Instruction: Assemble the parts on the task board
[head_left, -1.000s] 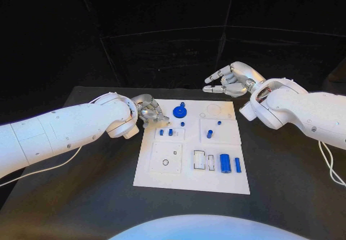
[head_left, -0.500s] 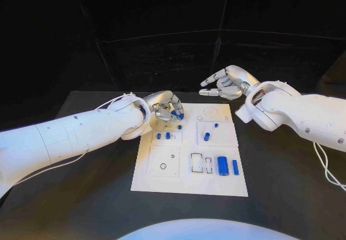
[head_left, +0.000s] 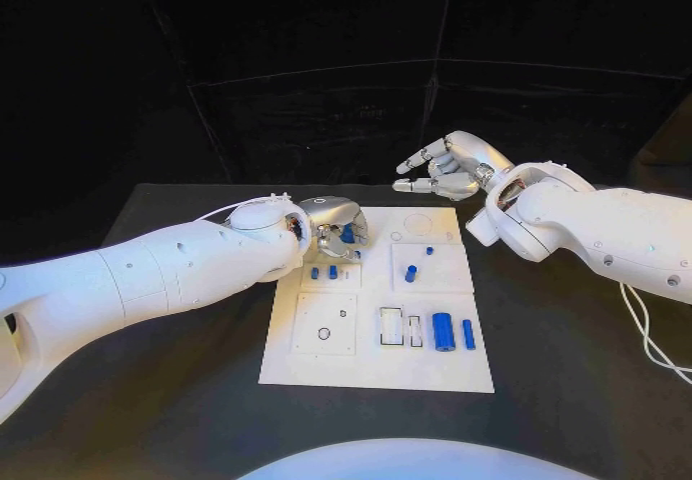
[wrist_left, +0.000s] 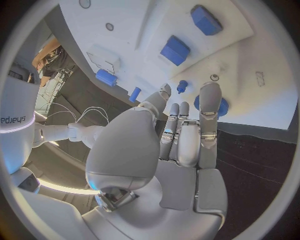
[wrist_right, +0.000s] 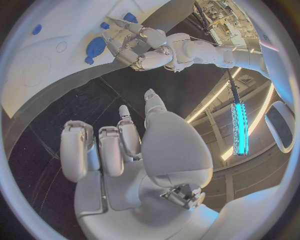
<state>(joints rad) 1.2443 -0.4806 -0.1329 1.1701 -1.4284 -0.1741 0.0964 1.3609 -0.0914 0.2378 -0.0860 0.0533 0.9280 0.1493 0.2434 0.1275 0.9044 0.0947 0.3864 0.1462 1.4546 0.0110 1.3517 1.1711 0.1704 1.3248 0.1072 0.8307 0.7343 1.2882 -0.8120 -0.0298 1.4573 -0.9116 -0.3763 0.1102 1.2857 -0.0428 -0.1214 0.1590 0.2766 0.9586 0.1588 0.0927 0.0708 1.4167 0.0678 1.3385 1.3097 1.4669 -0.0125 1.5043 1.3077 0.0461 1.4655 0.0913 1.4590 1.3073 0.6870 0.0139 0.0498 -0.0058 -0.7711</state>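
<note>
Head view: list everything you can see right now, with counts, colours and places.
Table: one, black, under everything.
Task board: one, white, middle of the table.
Large cylinder: one, blue, lying on the board's near right part.
Slim bar: one, blue, beside the cylinder.
Small pegs: several, blue, on the board's far half.
Disc part: one, blue, at the left hand's fingers; grip unclear.
Left hand: silver, over the board's far left corner.
Right hand: silver, raised beyond the board, holding nothing.

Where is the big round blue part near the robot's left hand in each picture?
Head view: blue round part at the task board's far end, under the left hand.
Left wrist view: it peeks out beyond the fingertips.
Right wrist view: it lies beside the left hand.
Shared landmark: the white task board.
</note>
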